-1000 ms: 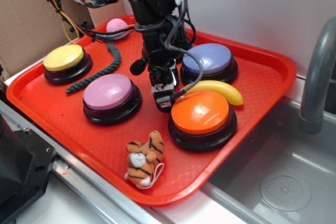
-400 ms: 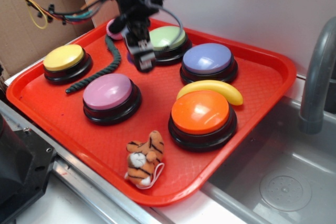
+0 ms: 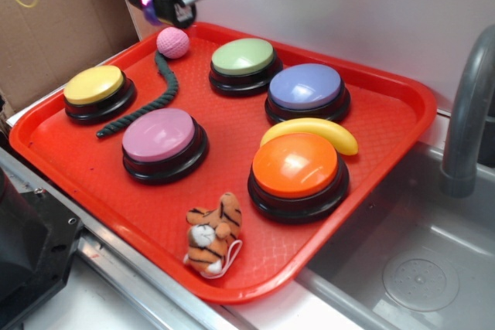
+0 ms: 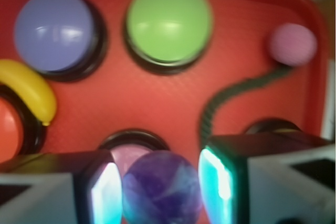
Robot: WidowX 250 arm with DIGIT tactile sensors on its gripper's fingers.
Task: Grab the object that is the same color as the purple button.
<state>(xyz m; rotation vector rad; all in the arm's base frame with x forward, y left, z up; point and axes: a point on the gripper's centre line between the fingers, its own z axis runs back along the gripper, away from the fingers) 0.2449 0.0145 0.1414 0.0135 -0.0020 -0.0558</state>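
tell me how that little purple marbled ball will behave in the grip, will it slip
The purple marbled ball looks glossy and round, so it could squirt from between the fingers if squeezed off-centre. Dropped, it would probably roll across the red tray.

The tray (image 3: 402,106) is bright red. The buttons are yellow (image 3: 94,84), green (image 3: 243,56), pink (image 3: 159,134), orange (image 3: 295,164) and soft purple (image 3: 306,86), each on a black base. The little ball (image 4: 163,188) is dark purple with pale swirls. At 2 o'clock sits a pink ball (image 3: 172,42). The toy tiger (image 3: 213,231) has orange and black stripes.
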